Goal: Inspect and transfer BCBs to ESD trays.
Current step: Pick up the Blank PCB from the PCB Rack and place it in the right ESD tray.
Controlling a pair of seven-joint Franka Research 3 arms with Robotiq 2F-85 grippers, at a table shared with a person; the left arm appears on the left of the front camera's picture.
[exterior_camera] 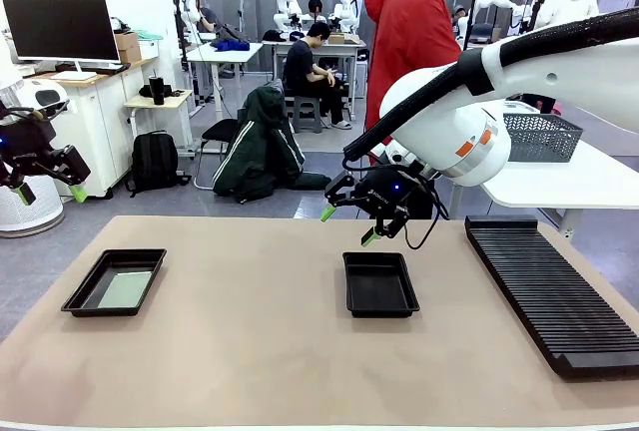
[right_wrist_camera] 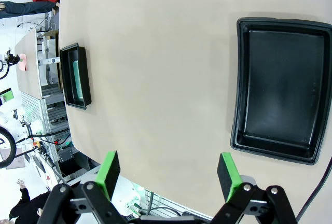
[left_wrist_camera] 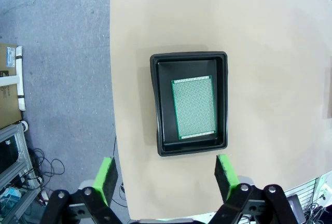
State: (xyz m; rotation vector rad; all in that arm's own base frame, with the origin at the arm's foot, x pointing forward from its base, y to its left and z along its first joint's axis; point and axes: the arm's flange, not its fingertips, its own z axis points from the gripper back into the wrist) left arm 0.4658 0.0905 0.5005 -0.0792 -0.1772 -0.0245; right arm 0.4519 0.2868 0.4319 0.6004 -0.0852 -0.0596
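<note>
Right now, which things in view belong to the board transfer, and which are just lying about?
Job: the BCB, lying in the left ESD tray; the empty middle ESD tray.
Lying about: black slotted rack; grey wire basket on the side table.

A robotics lab — a white arm (exterior_camera: pixel 539 62) reaches over the tabletop (exterior_camera: pixel 250 351), which carries black trays (exterior_camera: pixel 379 286) and a slotted rack (exterior_camera: pixel 549 291). Beyond the tabletop: grey floor (exterior_camera: pixel 40 261), white desks (exterior_camera: pixel 225 52), a monitor (exterior_camera: pixel 60 30), a backpack (exterior_camera: pixel 155 162), a draped coat (exterior_camera: pixel 262 147), a wire basket (exterior_camera: pixel 539 137) — and a person (exterior_camera: pixel 305 67) seated at a desk.
</note>
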